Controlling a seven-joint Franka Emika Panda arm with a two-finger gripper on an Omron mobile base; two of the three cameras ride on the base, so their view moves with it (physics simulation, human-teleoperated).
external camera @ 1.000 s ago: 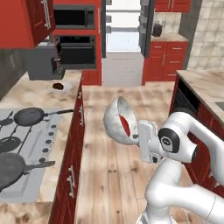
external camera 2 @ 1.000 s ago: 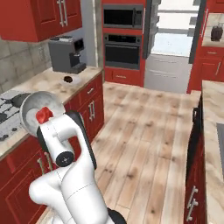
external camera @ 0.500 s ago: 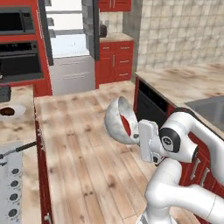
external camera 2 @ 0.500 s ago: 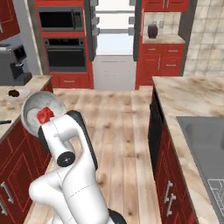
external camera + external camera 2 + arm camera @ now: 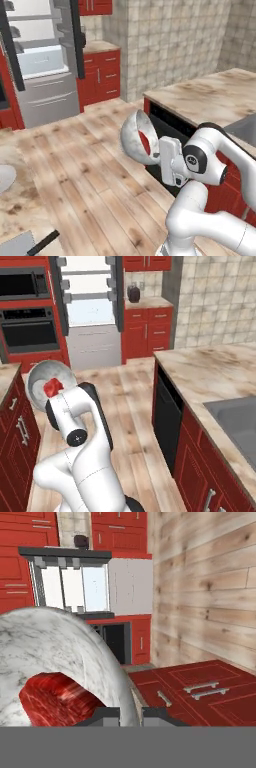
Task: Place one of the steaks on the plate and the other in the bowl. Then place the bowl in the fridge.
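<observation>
Gripping the bowl (image 5: 136,137) by its rim, the hand (image 5: 131,713) stays clamped on it, holding it tipped on edge above the floor, a steak (image 5: 57,701) inside; the open fridge (image 5: 92,311) stands at twelve o'clock.

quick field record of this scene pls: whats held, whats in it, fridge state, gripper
held: bowl, gripped at its rim, carried tilted above the floor
contents: one steak inside the bowl
gripper: shut on the bowl's rim
fridge: doors open, ahead across the wood floor
phase: bowl not yet in the fridge
</observation>
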